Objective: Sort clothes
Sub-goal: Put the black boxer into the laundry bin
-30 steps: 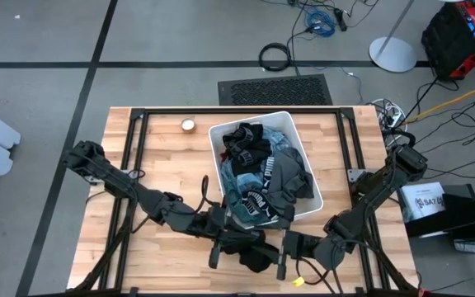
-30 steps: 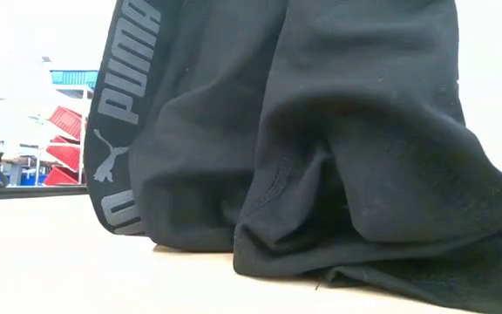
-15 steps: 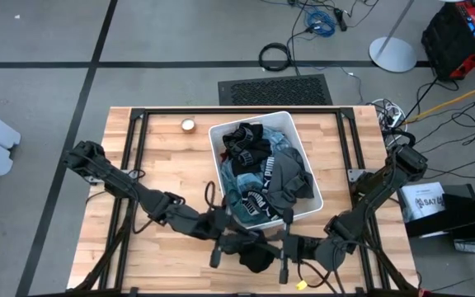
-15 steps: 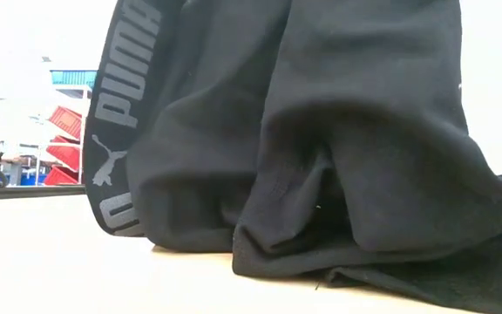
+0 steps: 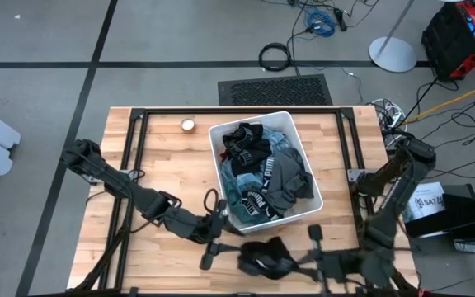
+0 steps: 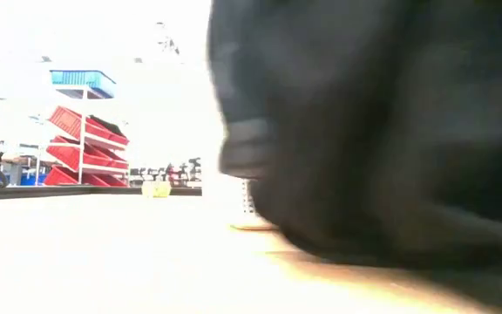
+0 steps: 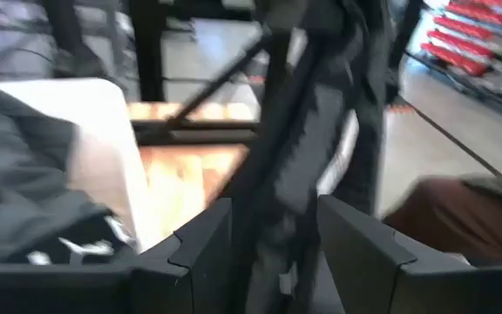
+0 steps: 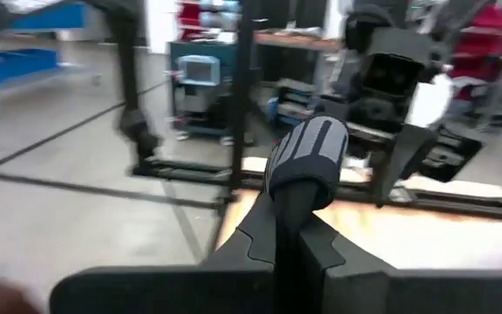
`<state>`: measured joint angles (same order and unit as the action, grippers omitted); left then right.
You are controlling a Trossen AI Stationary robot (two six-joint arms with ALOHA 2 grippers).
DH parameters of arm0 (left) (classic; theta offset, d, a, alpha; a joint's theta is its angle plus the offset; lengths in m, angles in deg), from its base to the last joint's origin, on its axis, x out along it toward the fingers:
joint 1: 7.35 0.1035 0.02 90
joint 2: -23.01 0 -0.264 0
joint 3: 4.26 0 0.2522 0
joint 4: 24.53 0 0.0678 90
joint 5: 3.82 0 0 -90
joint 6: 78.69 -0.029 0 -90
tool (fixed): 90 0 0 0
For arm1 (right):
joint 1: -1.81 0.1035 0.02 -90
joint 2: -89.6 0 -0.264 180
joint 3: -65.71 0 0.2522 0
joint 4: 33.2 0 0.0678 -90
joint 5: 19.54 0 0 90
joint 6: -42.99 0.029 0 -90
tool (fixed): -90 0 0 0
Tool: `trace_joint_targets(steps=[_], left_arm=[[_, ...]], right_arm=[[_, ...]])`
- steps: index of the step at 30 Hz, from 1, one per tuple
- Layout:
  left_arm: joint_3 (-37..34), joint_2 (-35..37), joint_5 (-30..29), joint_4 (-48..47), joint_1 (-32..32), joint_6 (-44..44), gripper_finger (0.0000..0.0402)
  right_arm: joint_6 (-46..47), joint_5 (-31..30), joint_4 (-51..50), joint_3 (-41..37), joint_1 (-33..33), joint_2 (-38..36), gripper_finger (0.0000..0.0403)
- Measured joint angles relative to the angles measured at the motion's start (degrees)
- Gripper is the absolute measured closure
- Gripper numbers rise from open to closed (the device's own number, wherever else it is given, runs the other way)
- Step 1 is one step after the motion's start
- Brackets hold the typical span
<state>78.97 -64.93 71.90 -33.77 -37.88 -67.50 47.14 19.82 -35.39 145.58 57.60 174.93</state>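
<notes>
A black garment with a grey striped band hangs near the table's front edge and fills the right of the low view. My right gripper is shut on it from the right. My left gripper stands open just left of it, with nothing between its fingers. More clothes, black, grey and light blue, are piled in the white bin. My right gripper pinches a bunched fold of the black garment between its two shut fingers, just below the grey striped band. The fingers come level from the table's right side. The band end stands up beyond the fingertips; whether the rest is clear of the table, I cannot tell.
The white bin stands mid-table just beyond both grippers, its near rim close to them. A small round object lies at the far left of the table. A black frame runs around the tabletop. Bare wood shows at the near left.
My left gripper has let go of the black garment and drawn back a little toward the table's left. My right gripper has taken hold of the garment and pulled toward the table's right edge; the garment has been drawn a little rightward.
</notes>
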Motion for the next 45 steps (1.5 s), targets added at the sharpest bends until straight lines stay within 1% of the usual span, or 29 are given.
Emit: trace_joint_targets(steps=[2, 4, 7, 9, 11, 15, 18, 21, 23, 26, 31, 42, 45], left_arm=[[-0.04, -0.51, 2.35, -0.90, -0.38, 0.53, 0.0221], [-0.06, -1.35, 3.51, -0.90, -0.89, 1.86, 0.0221], [-0.66, -4.01, 3.54, 1.43, -1.94, 3.97, 0.0221], [-0.69, -6.71, 3.56, 2.90, -2.65, 5.04, 0.0221], [-0.70, -9.67, 3.39, 4.99, -3.18, 6.25, 0.0221], [-0.70, -16.68, 3.48, 12.34, -3.64, 9.06, 0.0221], [-0.60, -22.06, 1.16, 18.93, -3.39, 11.03, 0.0221], [1.02, -26.60, 0.23, 21.55, -2.94, 12.96, 0.0221], [2.32, -29.07, 0.14, 21.33, -2.89, 12.78, 0.0221], [4.02, -31.57, 0.01, 21.38, -3.17, 10.20, 0.0221], [6.39, -34.73, 0.32, 18.50, -3.48, 9.50, 0.0221], [10.68, -40.60, -0.45, 18.38, -3.74, 9.38, 0.0221], [12.29, -41.88, -0.63, 18.46, -3.69, 7.12, 0.0221]], right_arm=[[1.68, 0.28, -2.18, 0.00, 2.44, -0.49, 0.0402], [3.81, -0.06, -4.09, 0.00, 5.03, -0.82, 0.0403], [7.65, -0.54, -4.86, 0.00, 8.26, -1.10, 0.0403], [11.85, -0.43, -6.71, 0.00, 10.04, -1.09, 0.0403], [18.53, -0.19, -10.81, 0.00, 11.60, -1.06, 0.0403], [36.72, -0.44, -23.16, 0.00, 14.12, -0.65, 0.0403], [50.34, 0.27, -31.57, 0.00, 14.93, 0.59, 0.0403], [59.01, 1.64, -36.57, 0.00, 14.95, 1.97, 0.0403], [60.91, 1.86, -37.69, 0.00, 14.93, 2.63, 0.0403], [61.04, 2.00, -37.76, 0.00, 14.75, 2.78, 0.0403], [59.81, 2.02, -37.72, 0.00, 14.42, 2.78, 0.0403], [58.83, 3.03, -37.61, 0.00, 13.25, 2.78, 0.0403], [58.19, 3.01, -37.58, 0.00, 13.15, 2.78, 0.0403]])
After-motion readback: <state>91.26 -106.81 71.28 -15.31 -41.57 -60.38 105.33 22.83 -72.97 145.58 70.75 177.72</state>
